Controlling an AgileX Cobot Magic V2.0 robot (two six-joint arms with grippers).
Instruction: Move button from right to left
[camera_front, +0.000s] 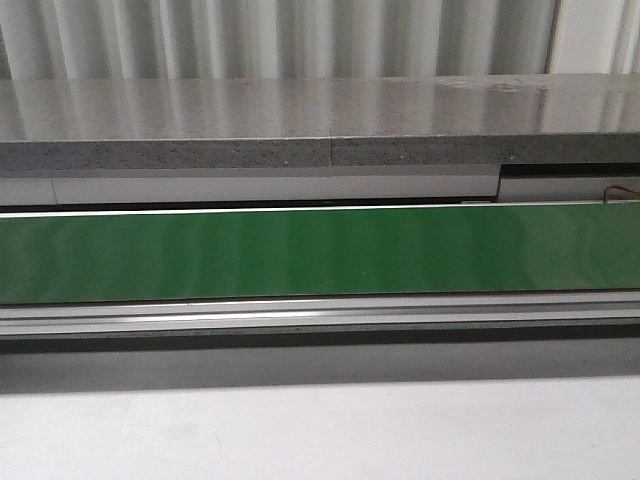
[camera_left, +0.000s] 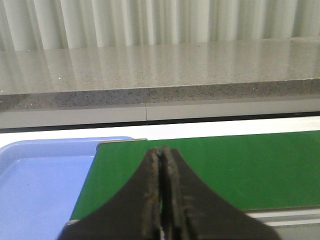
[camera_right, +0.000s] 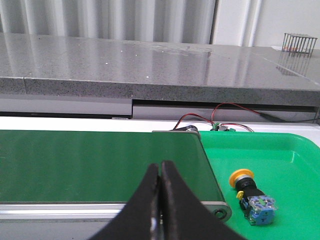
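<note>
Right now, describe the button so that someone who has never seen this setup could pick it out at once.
Follow the long green belt to its end beside the bright green tray. The button lies on its side in that tray, close to the belt's end roller. It is the only thing in the tray: a yellow-orange round cap, a black collar and a small blue-grey block body.

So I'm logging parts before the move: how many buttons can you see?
1: the button lies on its side in the green tray, beside the belt's end. Others may sit out of view.
</note>
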